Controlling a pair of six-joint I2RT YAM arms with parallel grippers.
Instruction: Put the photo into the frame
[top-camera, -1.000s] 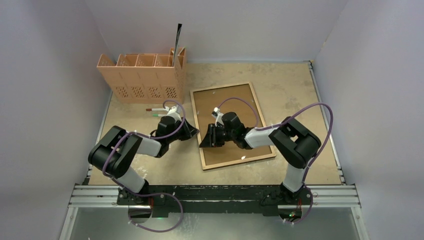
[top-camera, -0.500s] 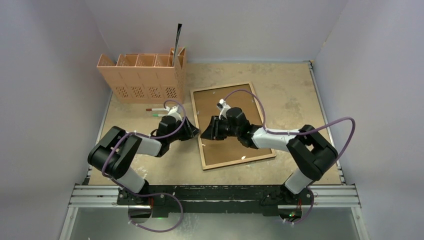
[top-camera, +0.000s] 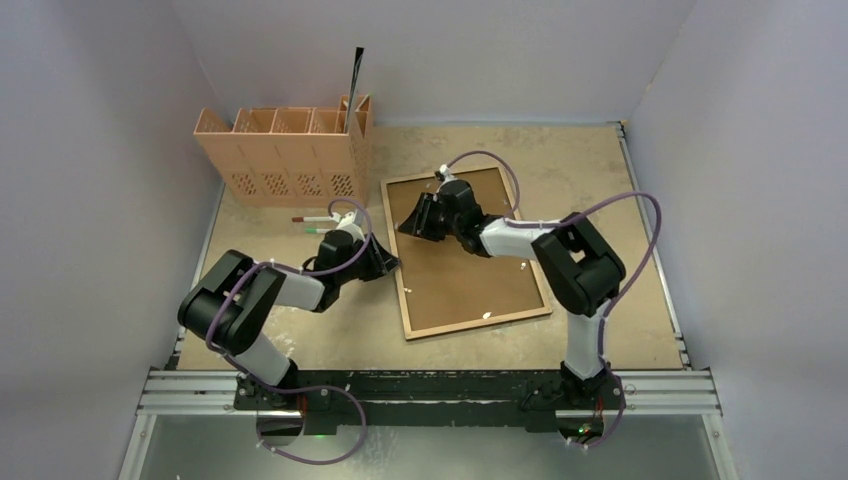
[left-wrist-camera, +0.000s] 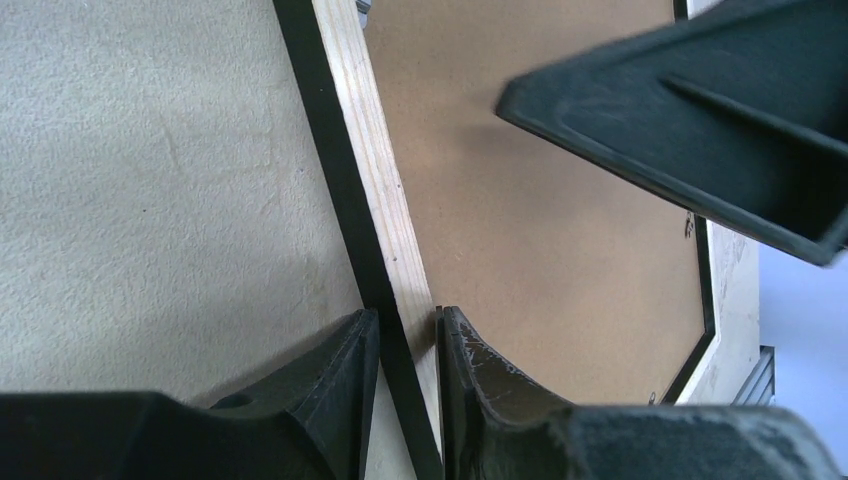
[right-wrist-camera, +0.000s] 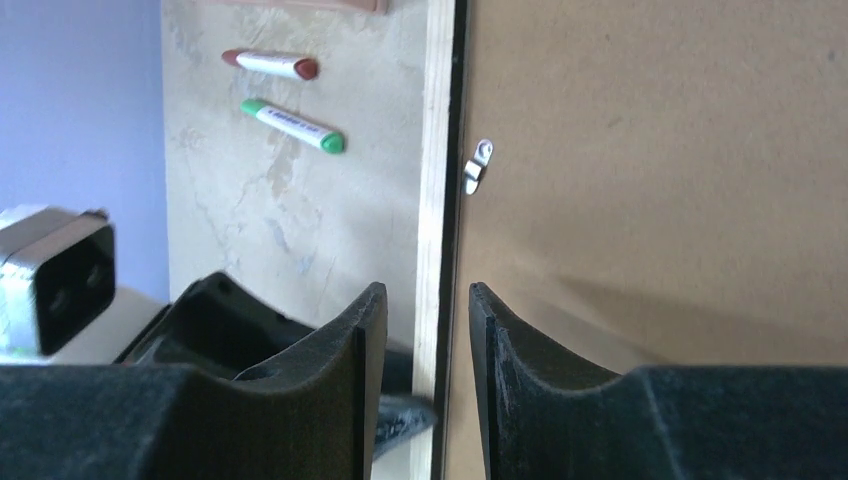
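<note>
The frame (top-camera: 479, 321) lies face down on the table, its light wood back up and a brown backing board (top-camera: 470, 275) inside it. My left gripper (top-camera: 388, 262) is shut on the frame's left rail (left-wrist-camera: 385, 210), one finger on each side of it (left-wrist-camera: 405, 330). My right gripper (top-camera: 409, 222) hovers over the same rail near the far left corner. Its jaws (right-wrist-camera: 428, 310) are slightly apart and straddle the rail without gripping. A small metal clip (right-wrist-camera: 478, 165) sits on the rail's inner edge. The photo is not in view.
A tan slotted rack (top-camera: 285, 155) stands at the back left with a thin dark sheet (top-camera: 356, 80) upright in its right end. A red marker (right-wrist-camera: 272, 64) and a green marker (right-wrist-camera: 290, 122) lie just left of the frame.
My right gripper has moved along the frame's left rail from its middle toward the far left corner. My left gripper has stayed on the rail.
</note>
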